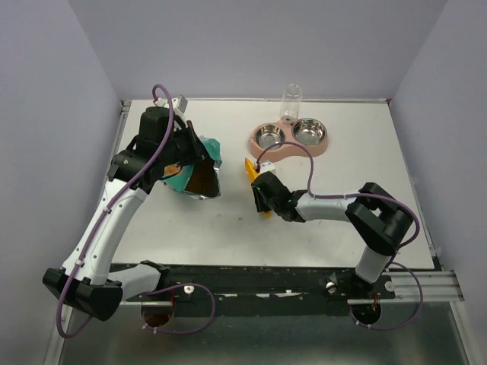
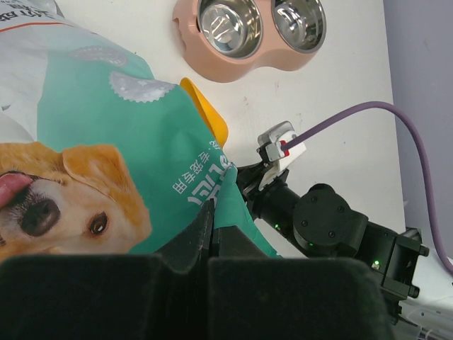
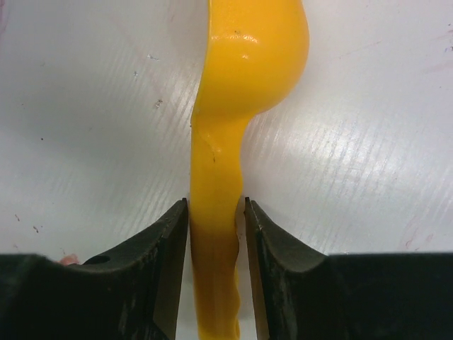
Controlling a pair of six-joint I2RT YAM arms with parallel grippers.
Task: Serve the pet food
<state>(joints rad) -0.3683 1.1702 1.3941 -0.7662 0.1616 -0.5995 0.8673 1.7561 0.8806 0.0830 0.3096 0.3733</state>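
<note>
My left gripper point(image 2: 210, 209) is shut on the edge of a teal pet food bag point(image 2: 106, 142) with a dog picture, holding it tilted at the table's left point(image 1: 186, 163). A brown mass, apparently the kibble point(image 1: 202, 180), shows in the bag's open mouth. My right gripper point(image 3: 216, 205) is partly open around the handle of an orange scoop point(image 3: 244, 64), which is resting on its edge on the table. In the top view this gripper point(image 1: 259, 186) sits mid-table, right of the bag, and the scoop's bowl point(image 1: 248, 168) looks empty.
A pink double feeder point(image 1: 259, 150) with two empty steel bowls and a clear water bottle point(image 1: 291, 101) stands at the back, beyond the scoop. It also shows in the left wrist view point(image 2: 185, 37). Purple cables loop over both arms.
</note>
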